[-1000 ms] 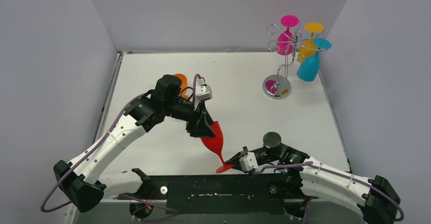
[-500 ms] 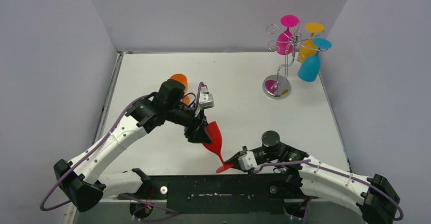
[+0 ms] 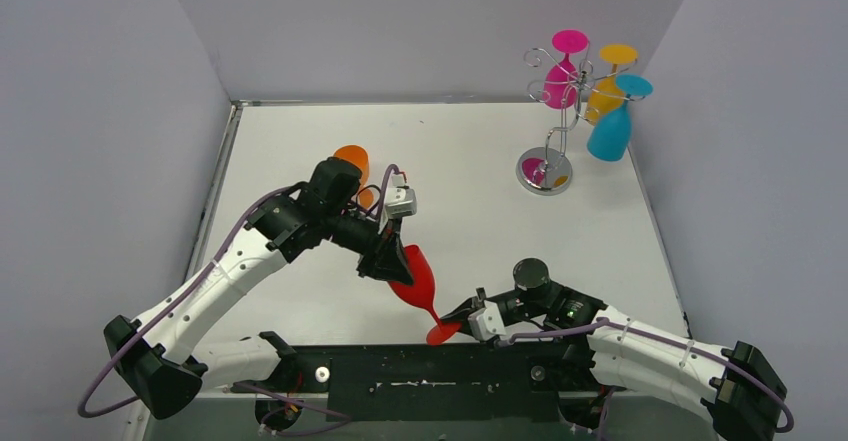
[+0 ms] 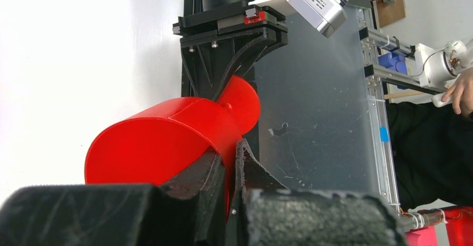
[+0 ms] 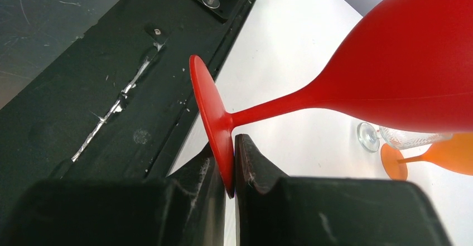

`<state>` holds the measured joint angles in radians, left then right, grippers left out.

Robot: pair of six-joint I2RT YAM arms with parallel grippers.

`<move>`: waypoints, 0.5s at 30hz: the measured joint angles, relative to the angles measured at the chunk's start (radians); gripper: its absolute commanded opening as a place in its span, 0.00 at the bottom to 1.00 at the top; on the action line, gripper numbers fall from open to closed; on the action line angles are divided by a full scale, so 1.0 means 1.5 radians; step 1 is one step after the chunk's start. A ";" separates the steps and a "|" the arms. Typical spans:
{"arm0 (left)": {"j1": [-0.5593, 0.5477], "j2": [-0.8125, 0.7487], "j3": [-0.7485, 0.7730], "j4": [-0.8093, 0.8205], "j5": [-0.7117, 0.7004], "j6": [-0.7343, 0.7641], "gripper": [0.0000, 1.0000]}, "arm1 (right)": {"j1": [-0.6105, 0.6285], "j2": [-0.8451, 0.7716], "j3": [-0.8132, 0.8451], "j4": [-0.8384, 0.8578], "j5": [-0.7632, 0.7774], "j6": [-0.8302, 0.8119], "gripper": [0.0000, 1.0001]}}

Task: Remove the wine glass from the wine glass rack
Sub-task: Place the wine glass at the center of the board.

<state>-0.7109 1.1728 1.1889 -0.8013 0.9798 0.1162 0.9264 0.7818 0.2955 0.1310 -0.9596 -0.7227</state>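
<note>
Two claws share one red wine glass, which slants between them, well clear of the wine glass rack. The left claw is pinched on the wall of the bowl at its rim, one finger inside and one outside. The right claw is clamped on the flat round foot, gripping it edge-on, with the stem running up and away from it toward the left claw.

The rack stands on the white surface far beyond the right claw, off to its right near the back corner. A pink glass, a yellow glass and a blue glass hang upside down from its curled arms. An orange glass sits just behind the left claw's wrist, partly hidden by the arm.
</note>
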 measured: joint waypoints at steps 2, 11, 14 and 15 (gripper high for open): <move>0.000 -0.003 -0.003 0.001 -0.005 -0.001 0.00 | 0.000 0.000 0.000 0.000 0.006 0.000 0.00; 0.000 -0.014 -0.012 0.003 -0.048 -0.015 0.00 | 0.000 0.006 0.000 -0.004 0.025 0.001 0.10; -0.002 -0.019 -0.012 0.003 -0.064 -0.019 0.00 | 0.000 0.006 0.000 -0.001 0.039 0.004 0.24; -0.003 -0.021 -0.012 0.003 -0.067 -0.020 0.00 | 0.000 0.008 0.000 0.001 0.046 0.011 0.26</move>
<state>-0.7147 1.1416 1.1713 -0.7963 0.8787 0.0864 0.9264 0.7940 0.2951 0.1326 -0.8909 -0.7059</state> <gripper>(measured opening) 0.046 0.170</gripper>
